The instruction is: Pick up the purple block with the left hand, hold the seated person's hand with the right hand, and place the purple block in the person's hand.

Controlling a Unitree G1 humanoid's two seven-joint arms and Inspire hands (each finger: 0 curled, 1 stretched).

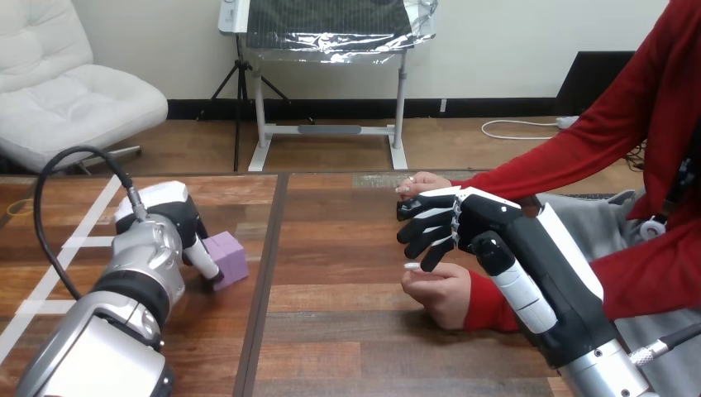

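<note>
head view
- Table: I see the wooden table (331, 331) across the lower frame. A dark seam (266, 281) runs from 12 o'clock to 6 o'clock, just left of centre. White tape lines (87, 241) lie at the 9 o'clock side.
- Left arm: the silver forearm (107, 331) comes in from 7 o'clock and reaches toward 1 o'clock.
- Left hand: the left hand (169, 217) is at 9 o'clock of the frame, low over the boards, white shell upward.
- Purple block: the purple block (231, 256) sits on the table at 4 o'clock of the left hand. It touches that hand and lies just left of the seam.
- Left hand state: I cannot tell whether it has the block grasped or merely rests against it.
- Right arm: the right arm (570, 306) comes in from 5 o'clock and reaches toward 10 o'clock.
- Right hand: the right hand (484, 219) is at 3 o'clock of centre, and its fingers (426, 233) point toward 9 o'clock.
- Right hand state: released. The fingers are spread and loosely bent, closed round nothing that I can see.
- Person's upper hand: the person's upper hand (423, 182) lies at 12 o'clock of those fingers, just behind them. Contact not readable.
- Person's lower hand: the person's lower hand (442, 289) is loosely closed on the table at 6 o'clock of the fingers. The fingertips hang well above it. The robot's thumb (521, 289) hangs above its red sleeve.
- Block to person: well apart. The block is at 9 o'clock of both hands, across the seam.
</note>
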